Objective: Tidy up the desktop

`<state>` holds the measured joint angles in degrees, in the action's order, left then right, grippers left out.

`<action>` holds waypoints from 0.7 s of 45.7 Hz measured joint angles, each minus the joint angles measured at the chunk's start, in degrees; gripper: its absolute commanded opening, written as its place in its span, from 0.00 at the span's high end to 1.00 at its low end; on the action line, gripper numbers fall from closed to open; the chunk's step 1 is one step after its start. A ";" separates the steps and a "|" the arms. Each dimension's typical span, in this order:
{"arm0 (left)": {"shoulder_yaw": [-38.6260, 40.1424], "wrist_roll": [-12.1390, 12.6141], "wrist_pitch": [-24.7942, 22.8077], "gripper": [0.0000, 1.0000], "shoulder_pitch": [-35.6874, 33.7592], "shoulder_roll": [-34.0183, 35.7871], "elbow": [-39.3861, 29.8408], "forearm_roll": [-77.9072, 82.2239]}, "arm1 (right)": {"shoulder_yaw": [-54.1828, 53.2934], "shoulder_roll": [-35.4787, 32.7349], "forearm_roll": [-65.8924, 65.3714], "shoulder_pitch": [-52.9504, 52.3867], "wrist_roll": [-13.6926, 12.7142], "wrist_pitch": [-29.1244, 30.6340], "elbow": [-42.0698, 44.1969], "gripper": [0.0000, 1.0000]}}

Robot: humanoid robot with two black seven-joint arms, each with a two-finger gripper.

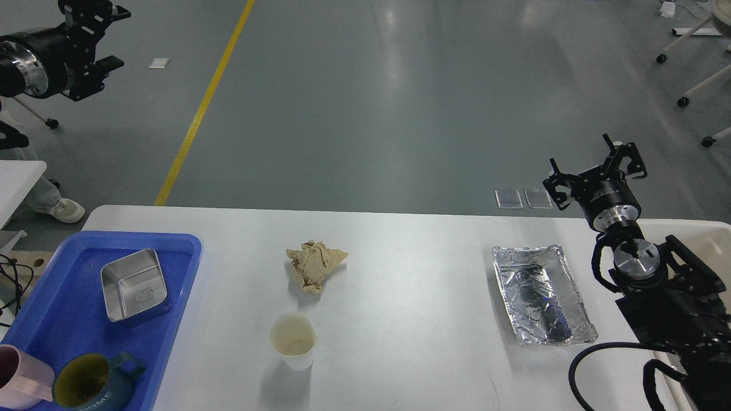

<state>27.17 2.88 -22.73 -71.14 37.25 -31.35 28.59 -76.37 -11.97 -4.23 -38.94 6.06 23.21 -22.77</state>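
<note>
Head view: the white desktop (411,319) fills the lower half of the frame. At its centre lie a crumpled brown paper (314,264) and, just below, a white paper cup (293,340). A foil tray (541,294) sits right. A blue tray (34,319) at lower left holds a steel box (133,283), a teal mug (94,381) and a pink cup (20,378). The left gripper (111,37), upper left, and the right gripper (595,165), right, both spread wide and hold nothing.

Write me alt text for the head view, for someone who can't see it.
A white desktop holds a crumpled brown paper, a paper cup and a foil tray. At left, a blue tray carries a steel box and two mugs. Both grippers, left and right, hang open and empty.
</note>
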 measured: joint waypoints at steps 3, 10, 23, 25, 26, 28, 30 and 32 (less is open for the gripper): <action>2.14 -0.15 1.19 0.11 0.36 -1.06 0.06 -3.38 | 0.05 0.02 0.00 0.00 0.00 -0.03 0.00 0.00; 8.72 -0.39 1.84 0.11 4.90 -3.06 0.16 -16.18 | 1.86 -0.02 0.00 -0.07 0.00 -0.13 -0.01 0.00; 26.37 0.14 0.12 0.05 16.52 -7.23 0.16 -31.73 | 2.71 -0.15 0.01 -0.22 0.00 -0.20 -0.08 0.00; 28.59 0.34 0.02 0.04 17.96 -8.33 0.16 -31.93 | 2.76 -0.14 0.01 -0.30 0.00 -0.32 -0.09 0.00; 29.28 0.45 0.01 0.04 18.34 -8.62 0.16 -31.97 | 2.77 -0.14 0.00 -0.31 -0.02 -0.39 -0.09 0.00; 30.73 0.84 -0.09 0.04 19.06 -9.19 0.17 -32.01 | 2.81 -0.14 0.01 -0.32 -0.08 -0.60 -0.09 0.00; 31.96 1.21 -0.17 0.04 19.62 -9.53 0.19 -32.06 | 2.96 -0.16 0.01 -0.38 -0.12 -0.74 -0.09 0.00; 33.25 1.49 -0.23 0.04 20.33 -9.84 0.25 -32.08 | 3.27 -0.30 0.01 -0.46 -0.16 -0.86 -0.09 0.00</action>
<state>60.42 4.37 -22.96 -50.80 27.41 -31.09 -3.50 -73.10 -12.27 -4.22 -39.40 5.91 22.36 -22.86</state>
